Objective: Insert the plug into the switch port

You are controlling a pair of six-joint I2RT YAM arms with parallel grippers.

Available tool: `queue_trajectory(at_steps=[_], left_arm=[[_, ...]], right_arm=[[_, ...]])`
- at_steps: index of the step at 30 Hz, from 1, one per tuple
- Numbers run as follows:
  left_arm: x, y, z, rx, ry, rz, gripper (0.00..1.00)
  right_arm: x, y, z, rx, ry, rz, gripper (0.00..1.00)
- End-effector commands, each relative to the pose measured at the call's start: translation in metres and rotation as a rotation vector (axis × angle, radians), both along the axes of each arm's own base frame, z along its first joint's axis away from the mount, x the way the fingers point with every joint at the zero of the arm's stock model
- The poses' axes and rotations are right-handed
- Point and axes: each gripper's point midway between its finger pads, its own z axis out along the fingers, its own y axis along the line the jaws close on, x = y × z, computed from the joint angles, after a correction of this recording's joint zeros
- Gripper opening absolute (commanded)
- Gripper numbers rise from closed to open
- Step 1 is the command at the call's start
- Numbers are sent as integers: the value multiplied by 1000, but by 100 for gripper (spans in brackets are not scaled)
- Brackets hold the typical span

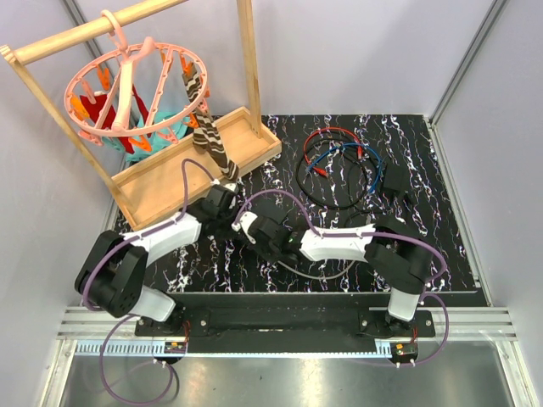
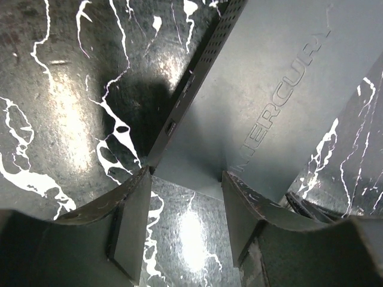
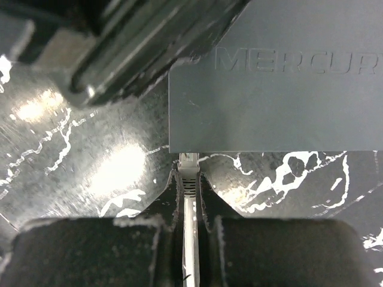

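The left gripper [image 2: 187,190] is resting its half-open fingertips on one end of the flat black box [image 2: 269,89] as the box is lying over the marbled table [image 2: 60,119]. Because it is not gripping the box, a hard push on the box's edge is likely to be shifting the box instead of seating anything. To the right of the box, the right gripper [image 3: 190,186] is pinching the pale plug [image 3: 189,162] with its jaws nearly shut. The plug's tip is just meeting the box's near edge, close to the corner the left gripper is guarding, and its white cable [image 3: 191,245] is trailing back between the fingers. The port is sitting out of sight under the box's top edge, so whether the tip is lining up with the opening or butting against the casing beside it is not showing. If it is butting, further pushing is risking the plug tilting in its narrow pinch, sliding back through the fingers, or buckling the cable behind it.
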Motion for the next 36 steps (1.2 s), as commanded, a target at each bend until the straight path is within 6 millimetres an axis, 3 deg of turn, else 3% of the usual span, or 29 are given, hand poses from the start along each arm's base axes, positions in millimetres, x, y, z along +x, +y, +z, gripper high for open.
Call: queue_trajectory(at_steps=[1,8,17,22,27,36], left_arm=[[-53,-5,-13,-4,260,-123,54],[-28,4,-4,23,225,-89,60],[-1,17,29,-5,123,-31,81],[24,23,42,9,47,-20,95],[39,8,32,-34,61,-70,95],[32,-4,-2,-76,165,-105,87]], right_arm=[[25,64,66,414,-85,-43,9],[12,28,33,315,-29,-116,23],[-7,2,30,294,25,-132,45],[-17,1,19,289,78,-124,46],[-19,5,5,275,114,-127,47],[-12,7,-12,246,96,-150,45]])
